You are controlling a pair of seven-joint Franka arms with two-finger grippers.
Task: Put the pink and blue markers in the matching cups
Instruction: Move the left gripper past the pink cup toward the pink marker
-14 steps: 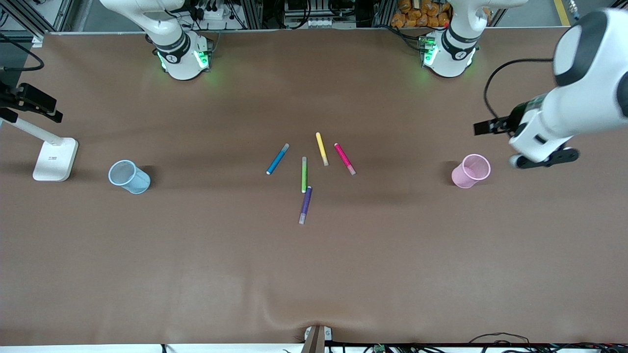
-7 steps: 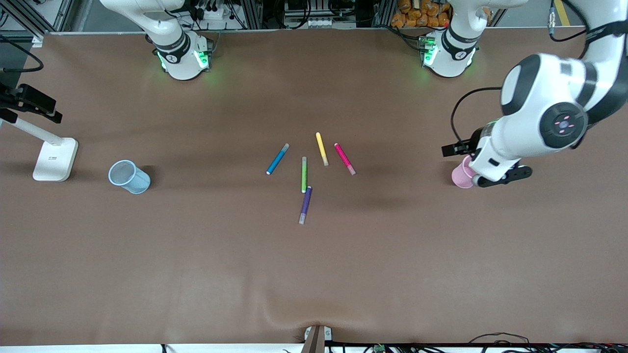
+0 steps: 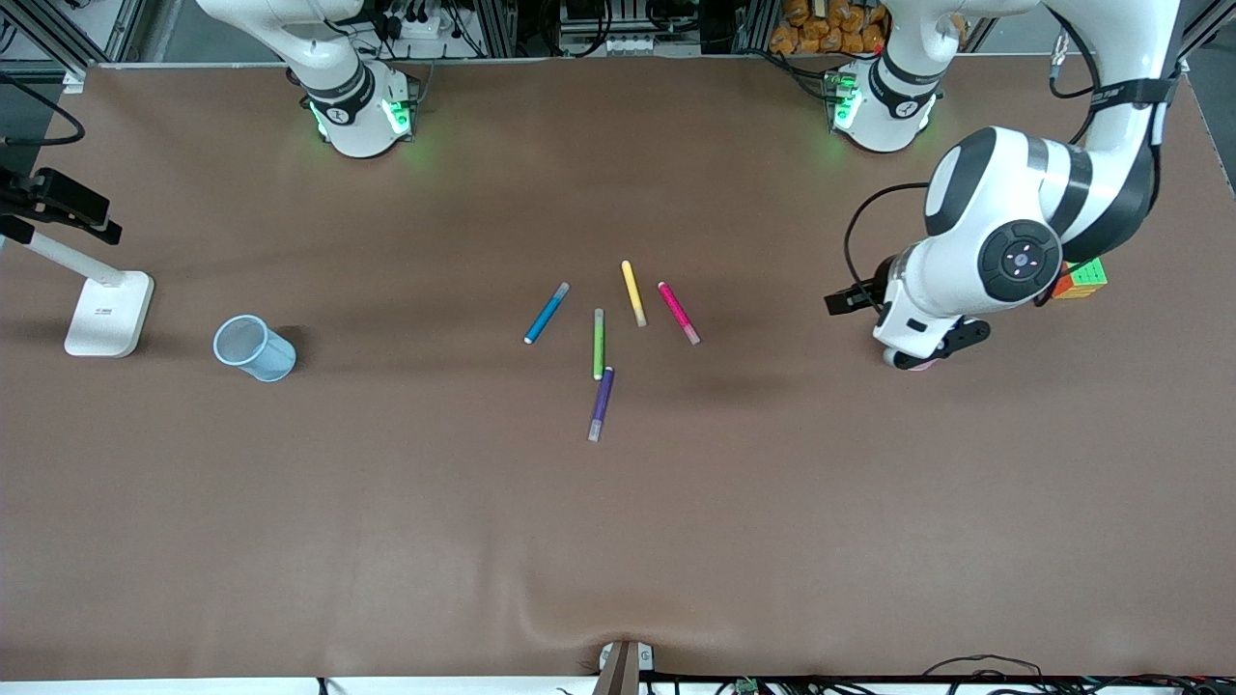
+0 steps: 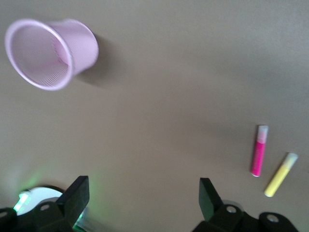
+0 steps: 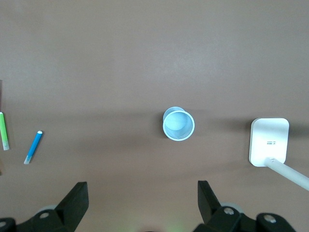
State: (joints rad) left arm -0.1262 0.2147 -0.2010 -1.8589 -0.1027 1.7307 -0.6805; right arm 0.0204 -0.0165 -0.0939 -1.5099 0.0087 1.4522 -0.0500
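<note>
Brown table (image 3: 386, 541): blue cup (image 3: 255, 348), pink cup (image 4: 49, 52), five pens at centre — blue (image 3: 547, 313), yellow (image 3: 632, 292), pink (image 3: 678, 312), green (image 3: 599, 344), purple (image 3: 602, 403); white stand (image 3: 108, 313); colour cube (image 3: 1081, 278).

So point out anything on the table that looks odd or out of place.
One stray: a multicoloured puzzle cube sits at the left arm's end of the table, partly hidden by that arm, and belongs to no marker or cup. The pink cup stands upright, as does the blue cup. The five pens lie loose mid-table, nothing spilled or damaged.

Even overhead light, soft shadows, sharp focus
</note>
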